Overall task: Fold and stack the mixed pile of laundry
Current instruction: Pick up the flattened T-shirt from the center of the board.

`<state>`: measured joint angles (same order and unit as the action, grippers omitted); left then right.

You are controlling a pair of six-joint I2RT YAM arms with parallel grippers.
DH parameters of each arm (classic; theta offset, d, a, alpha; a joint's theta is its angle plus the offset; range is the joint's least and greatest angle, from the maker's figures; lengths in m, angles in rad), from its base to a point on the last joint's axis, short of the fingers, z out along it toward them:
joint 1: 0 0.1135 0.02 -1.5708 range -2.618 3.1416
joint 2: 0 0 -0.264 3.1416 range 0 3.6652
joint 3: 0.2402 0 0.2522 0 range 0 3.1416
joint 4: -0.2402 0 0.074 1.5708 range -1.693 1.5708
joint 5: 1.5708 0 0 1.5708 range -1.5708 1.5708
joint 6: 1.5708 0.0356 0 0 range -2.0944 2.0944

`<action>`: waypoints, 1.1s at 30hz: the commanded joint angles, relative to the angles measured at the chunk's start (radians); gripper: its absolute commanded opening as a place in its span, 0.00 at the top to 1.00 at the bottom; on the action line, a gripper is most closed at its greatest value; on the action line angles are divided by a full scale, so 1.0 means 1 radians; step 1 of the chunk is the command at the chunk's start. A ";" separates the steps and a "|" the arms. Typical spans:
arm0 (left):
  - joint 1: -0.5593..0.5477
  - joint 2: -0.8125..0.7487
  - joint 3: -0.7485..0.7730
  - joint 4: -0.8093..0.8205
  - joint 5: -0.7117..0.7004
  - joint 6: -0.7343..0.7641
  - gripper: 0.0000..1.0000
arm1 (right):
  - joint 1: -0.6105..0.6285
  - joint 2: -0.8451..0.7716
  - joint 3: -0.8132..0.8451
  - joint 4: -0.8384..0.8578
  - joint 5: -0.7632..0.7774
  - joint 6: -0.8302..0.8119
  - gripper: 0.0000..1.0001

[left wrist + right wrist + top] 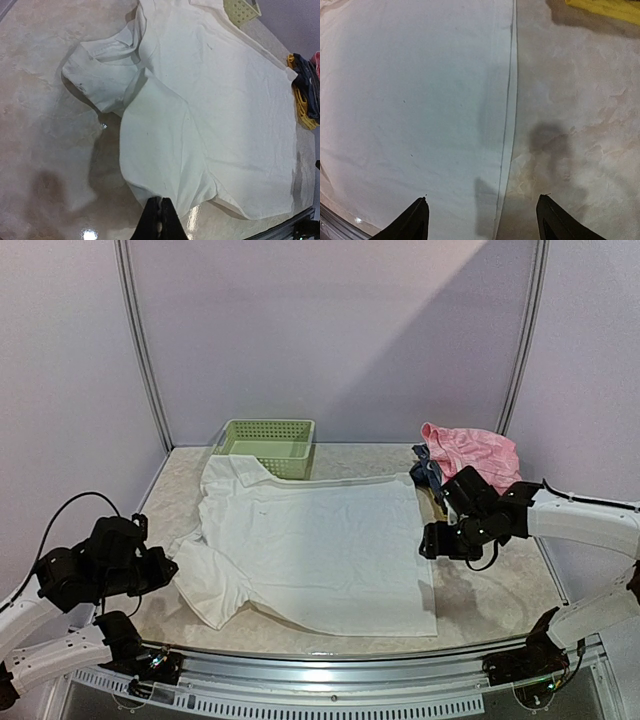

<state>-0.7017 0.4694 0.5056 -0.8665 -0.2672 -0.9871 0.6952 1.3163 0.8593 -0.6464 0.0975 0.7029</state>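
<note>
**Camera setup**

My top camera looks down from the near side over the table. The left wrist looks from the near left across the white garment. The right wrist hangs close over its right edge.

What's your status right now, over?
Left pincer shut, holding white T-shirt. Right pincer open above white T-shirt hem. T-shirt spread flat, unfolded. Pink garment piled at back right.

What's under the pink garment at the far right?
A dark blue folded piece pokes out beneath the pink garment, with yellow cloth under that. The rest of the stack is covered.
</note>
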 commanded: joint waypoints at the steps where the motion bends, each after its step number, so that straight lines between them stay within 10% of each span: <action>1: -0.018 -0.004 -0.035 0.050 0.039 0.045 1.00 | 0.046 0.029 -0.060 -0.088 -0.040 0.094 0.25; 33: -0.018 -0.058 -0.057 0.187 0.110 0.187 1.00 | 0.414 0.184 -0.119 -0.159 -0.128 0.434 0.49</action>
<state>-0.7052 0.4301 0.4629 -0.6918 -0.1642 -0.8108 1.0935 1.5078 0.7788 -0.8314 0.0082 1.0977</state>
